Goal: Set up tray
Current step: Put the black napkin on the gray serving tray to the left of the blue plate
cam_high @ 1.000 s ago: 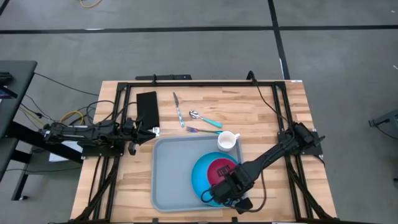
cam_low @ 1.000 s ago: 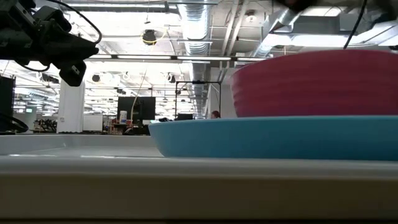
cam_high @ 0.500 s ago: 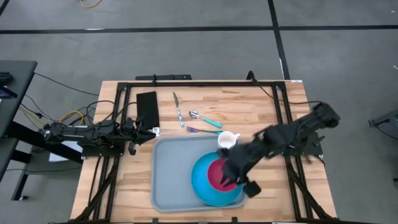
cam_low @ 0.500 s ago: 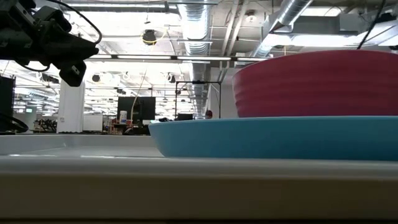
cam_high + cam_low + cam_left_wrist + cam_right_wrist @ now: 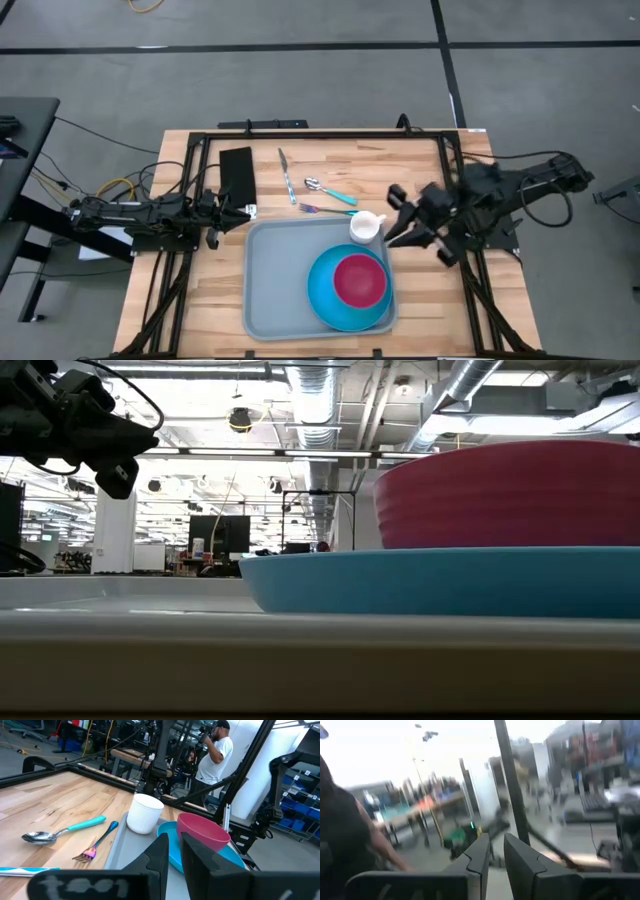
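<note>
The grey-blue tray (image 5: 280, 275) lies on the wooden table. A round blue plate (image 5: 330, 300) rests flat on the tray's right half, and a red bowl (image 5: 360, 280) stands upright on the plate; both also show in the low view, the plate (image 5: 440, 580) and the bowl (image 5: 510, 495). A white cup (image 5: 366, 228) stands at the tray's far right corner. My left gripper (image 5: 247, 211) is shut and empty, just left of the tray's far left corner. My right gripper (image 5: 397, 208) is shut and empty, off the tray to the right of the cup.
A black napkin (image 5: 237, 175), a knife (image 5: 287, 175), a teal-handled spoon (image 5: 330, 190) and a fork (image 5: 325, 210) lie on the table beyond the tray. A black frame (image 5: 320, 133) runs along the far edge. A person (image 5: 215, 750) stands in the room beyond.
My right gripper has risen from over the bowl and plate and swung toward the table's right and far side, off the tray. The bowl stays upright on the plate.
</note>
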Tool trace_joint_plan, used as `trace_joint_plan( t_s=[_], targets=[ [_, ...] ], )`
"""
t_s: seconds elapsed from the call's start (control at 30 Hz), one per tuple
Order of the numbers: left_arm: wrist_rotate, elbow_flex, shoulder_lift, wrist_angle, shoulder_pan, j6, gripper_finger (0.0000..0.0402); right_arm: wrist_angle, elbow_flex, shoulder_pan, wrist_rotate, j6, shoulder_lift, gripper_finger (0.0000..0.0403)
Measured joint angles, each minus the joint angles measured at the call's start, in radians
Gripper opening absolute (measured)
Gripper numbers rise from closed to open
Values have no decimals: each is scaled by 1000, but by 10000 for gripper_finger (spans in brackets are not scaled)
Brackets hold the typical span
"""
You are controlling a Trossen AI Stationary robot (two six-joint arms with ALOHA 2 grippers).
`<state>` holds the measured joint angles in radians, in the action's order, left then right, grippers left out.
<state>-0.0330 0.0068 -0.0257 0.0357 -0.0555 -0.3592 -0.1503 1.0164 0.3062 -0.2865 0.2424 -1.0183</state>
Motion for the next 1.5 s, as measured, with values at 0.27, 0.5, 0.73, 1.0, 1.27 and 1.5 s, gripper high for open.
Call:
trace_joint_plan(
  t_s=[0.27,0.5,0.73,1.0,1.27,1.5],
  targets=[
    [0,0,0,0,0,0,36,-151,-245,-32,0,38,211,51],
    [0,0,0,0,0,0,36,-123,-417,-110,0,37,416,51],
    [0,0,0,0,0,0,36,-211,-558,-158,-1,4,604,51],
    [0,0,0,0,0,0,36,-386,-747,-179,-1,-6,784,51],
    [0,0,0,0,0,0,36,-394,-873,-177,-4,-3,932,51],
    [0,0,0,0,0,0,36,-426,-965,-177,-25,37,1016,51]
  ],
)
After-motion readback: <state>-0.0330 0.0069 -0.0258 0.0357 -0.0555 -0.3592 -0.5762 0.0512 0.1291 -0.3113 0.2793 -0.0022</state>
